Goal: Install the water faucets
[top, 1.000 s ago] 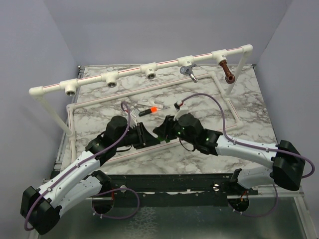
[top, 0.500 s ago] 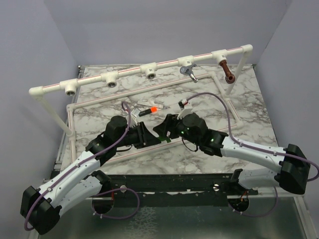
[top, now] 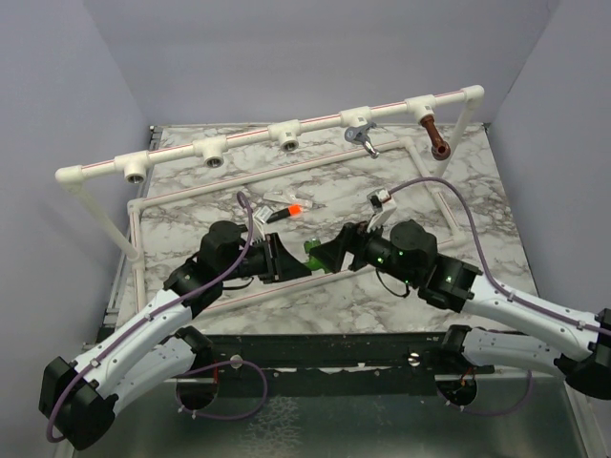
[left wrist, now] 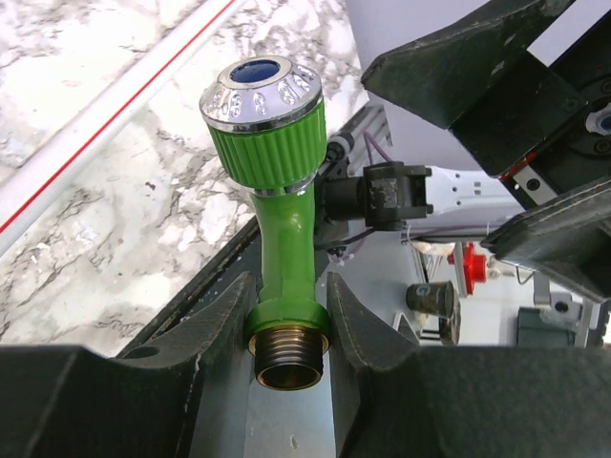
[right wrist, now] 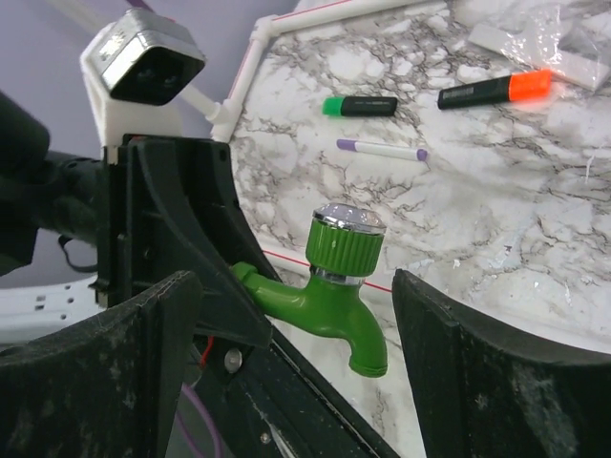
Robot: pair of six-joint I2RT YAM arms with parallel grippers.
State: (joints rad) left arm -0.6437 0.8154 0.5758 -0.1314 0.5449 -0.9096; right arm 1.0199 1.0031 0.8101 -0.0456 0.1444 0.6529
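Observation:
A bright green water faucet (top: 312, 253) with a chrome-topped knob hangs above the table's middle. My left gripper (left wrist: 288, 288) is shut on it just above its brass threaded end; the knob and spout point away from it. My right gripper (right wrist: 296, 286) stands open, its fingers (right wrist: 449, 363) wide on either side of the green faucet (right wrist: 336, 298) without touching it. On the raised white pipe rail (top: 248, 141), a chrome faucet (top: 361, 139) and a copper-brown faucet (top: 436, 137) sit in the two right tees. Three tees to the left show open holes.
An orange-capped marker (right wrist: 496, 89), a green-capped marker (right wrist: 361, 105) and a thin purple pen (right wrist: 382, 150) lie on the marble table (top: 477, 219) beside a clear plastic bag (right wrist: 549, 33). A low white pipe frame (top: 191, 196) runs round the work area.
My right gripper has opened, let go of the green faucet and drawn back to the right. The left gripper still holds the faucet in about the same place.

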